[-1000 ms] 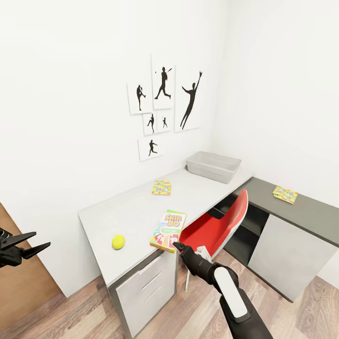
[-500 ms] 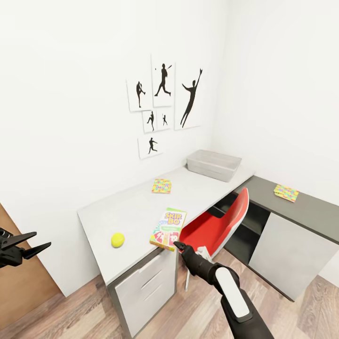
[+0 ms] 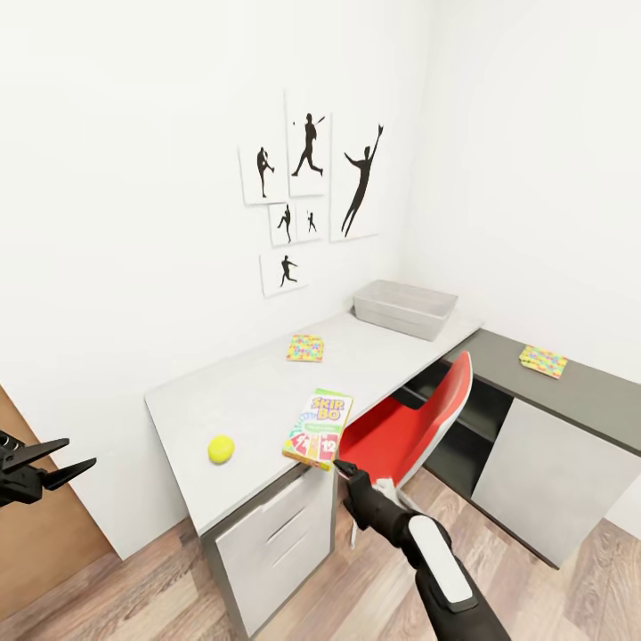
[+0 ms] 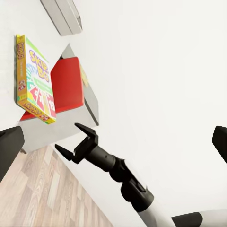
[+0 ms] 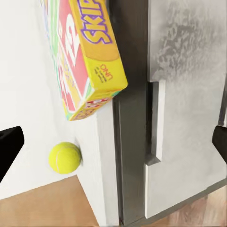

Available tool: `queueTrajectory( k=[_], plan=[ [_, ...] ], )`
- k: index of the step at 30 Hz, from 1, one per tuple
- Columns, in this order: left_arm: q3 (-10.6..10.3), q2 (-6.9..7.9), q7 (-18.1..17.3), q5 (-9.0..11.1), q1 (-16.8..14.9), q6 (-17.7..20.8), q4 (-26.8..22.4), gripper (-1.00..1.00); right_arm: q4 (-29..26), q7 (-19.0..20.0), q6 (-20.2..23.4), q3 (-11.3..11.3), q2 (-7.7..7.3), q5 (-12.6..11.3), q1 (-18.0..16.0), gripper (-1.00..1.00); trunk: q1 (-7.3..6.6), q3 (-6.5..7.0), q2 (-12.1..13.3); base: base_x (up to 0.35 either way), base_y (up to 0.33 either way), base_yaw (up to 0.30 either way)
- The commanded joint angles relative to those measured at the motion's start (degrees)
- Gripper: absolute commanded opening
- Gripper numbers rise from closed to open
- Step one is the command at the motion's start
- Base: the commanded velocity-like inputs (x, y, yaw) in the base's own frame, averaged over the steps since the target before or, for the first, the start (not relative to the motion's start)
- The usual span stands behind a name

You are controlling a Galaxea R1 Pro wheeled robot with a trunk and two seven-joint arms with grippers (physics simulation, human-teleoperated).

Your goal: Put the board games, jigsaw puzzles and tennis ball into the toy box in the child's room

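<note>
board game (image 3: 318,429): "SKIP-BO", "12" on lid | box end: "UNO"

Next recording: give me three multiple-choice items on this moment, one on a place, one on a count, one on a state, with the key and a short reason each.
1. Where does the yellow-green-red "SKIP-BO" board game box lie?
A. on the red chair
B. at the near edge of the pale grey table top, one corner overhanging
C. on the floor

2. How many multicoloured square jigsaw puzzle boxes are visible?
A. one
B. two
C. four

3. What is the state of the right gripper?
A. shut on the tennis ball
B. shut on the board game
C. open, holding nothing

Key: 1 B, the box sits on the table top with its corner past the edge. 2 B, one puzzle on the pale top, one on the dark grey cabinet. 3 C, its fingers are spread just short of the box; the yellow tennis ball lies apart on the table.
</note>
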Motion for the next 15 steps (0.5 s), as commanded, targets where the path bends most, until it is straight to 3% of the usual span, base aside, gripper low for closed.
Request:
queueTrajectory(
  k=[1,5,12,15],
  plan=[
    [-0.35,0.07,-0.24,0.35,-0.1,0.6,0.05,1.0,0.1,-0.54,-0.04,-0.02,0.04,-1.69,-0.04,1.0,0.23,-0.25,-0.46,0.0,0.0,0.0],
    [-0.35,0.12,-0.31,0.35,-0.1,0.61,0.05,1.0,1.13,-0.46,-0.36,-0.01,-0.11,-5.89,-0.08,1.0,1.11,-0.97,-2.07,0.0,0.0,0.0],
    [-0.34,0.24,-0.54,0.46,-0.1,0.6,0.07,1.0,2.24,-0.17,-0.31,-0.07,-0.46,-6.94,-0.09,1.0,2.65,-2.23,-4.88,0.0,0.0,0.0],
    [-0.32,0.13,-0.77,0.59,-0.1,0.29,0.07,1.0,2.41,-0.05,-0.29,0.08,-0.44,-6.93,-0.09,1.0,2.65,-2.23,-4.88,0.0,0.0,0.0]
  ],
)
